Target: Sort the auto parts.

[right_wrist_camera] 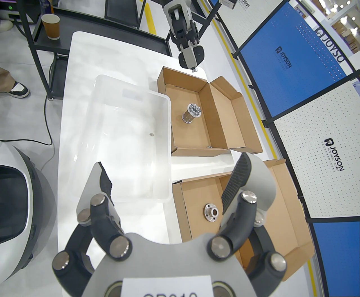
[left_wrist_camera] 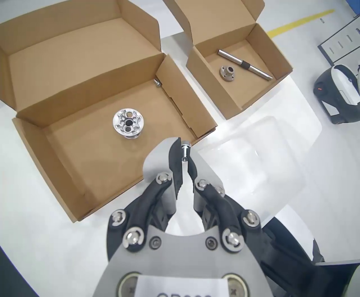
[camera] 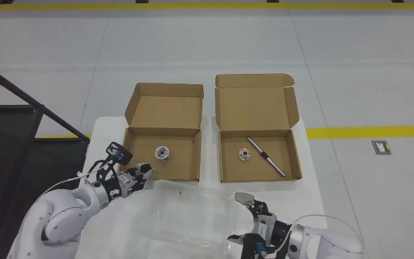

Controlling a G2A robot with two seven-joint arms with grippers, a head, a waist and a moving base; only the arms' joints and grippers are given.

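My left gripper [left_wrist_camera: 184, 153] is shut on a small silver bolt [left_wrist_camera: 185, 150], held high above the near wall of the left cardboard box [camera: 139, 169]. A round metal hub [left_wrist_camera: 128, 123] lies inside that box, and a second small bolt [left_wrist_camera: 157, 82] rests in its far corner. The right cardboard box [camera: 292, 173] holds a small flange [camera: 244, 154] and a steel shaft [camera: 266, 156]. My right gripper [right_wrist_camera: 174, 180] hangs open and empty near the table's front, over the edge between the clear bin [right_wrist_camera: 92, 118] and the right box [right_wrist_camera: 292, 242].
The clear plastic bin [camera: 187, 213] takes up the front middle of the white table [camera: 103, 129]. Both boxes have their lids folded back toward the far side. A black rack with a paper cup [right_wrist_camera: 51, 26] stands beside the table's left end.
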